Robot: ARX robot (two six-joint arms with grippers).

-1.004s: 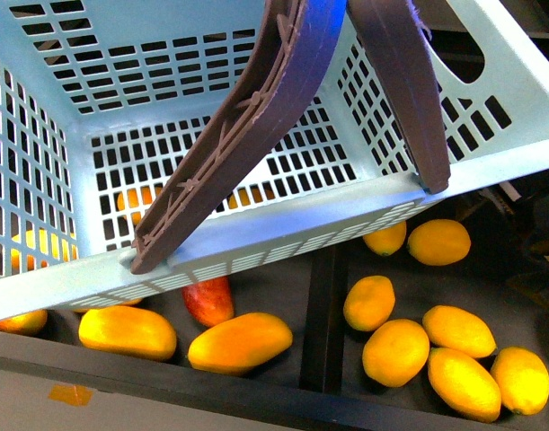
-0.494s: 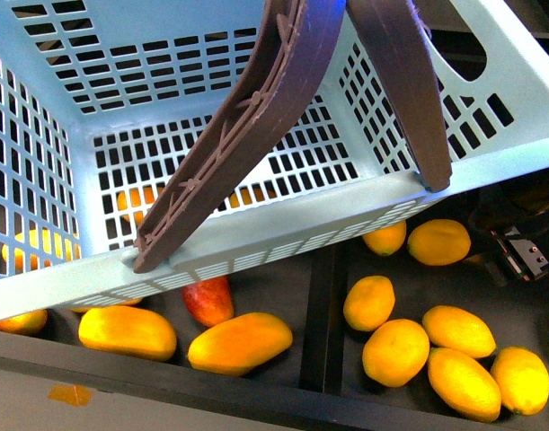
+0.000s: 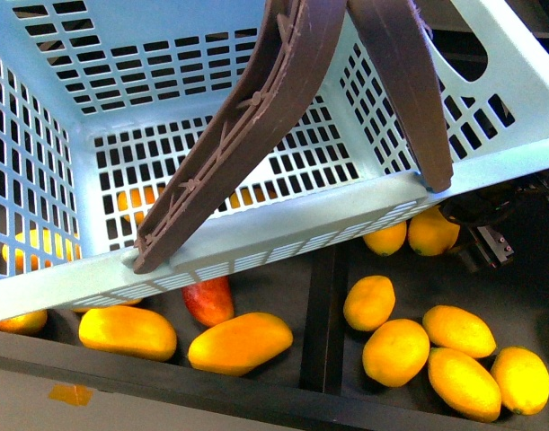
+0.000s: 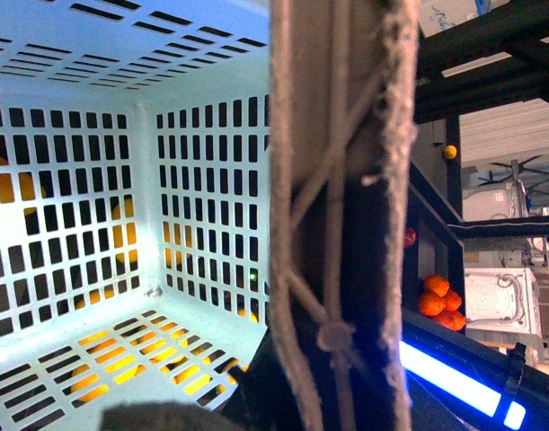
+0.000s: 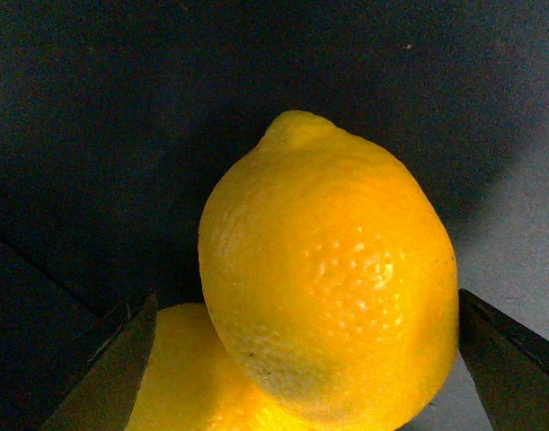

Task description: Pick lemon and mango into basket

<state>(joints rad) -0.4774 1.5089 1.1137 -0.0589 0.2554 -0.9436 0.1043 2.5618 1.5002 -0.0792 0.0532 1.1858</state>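
Our right gripper [image 5: 305, 359] is open, one finger on each side of the lemon [image 5: 332, 278]. Only the wrist view shows this. The front view places the lemon far in the right compartment, beside the basket [image 3: 283, 235].

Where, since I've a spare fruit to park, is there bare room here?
The basket holds nothing inside. Bare dark tray lies between the red mango and the divider, and at far right by the right claw. Crowded: the lemon cluster front right, the mangoes front left.
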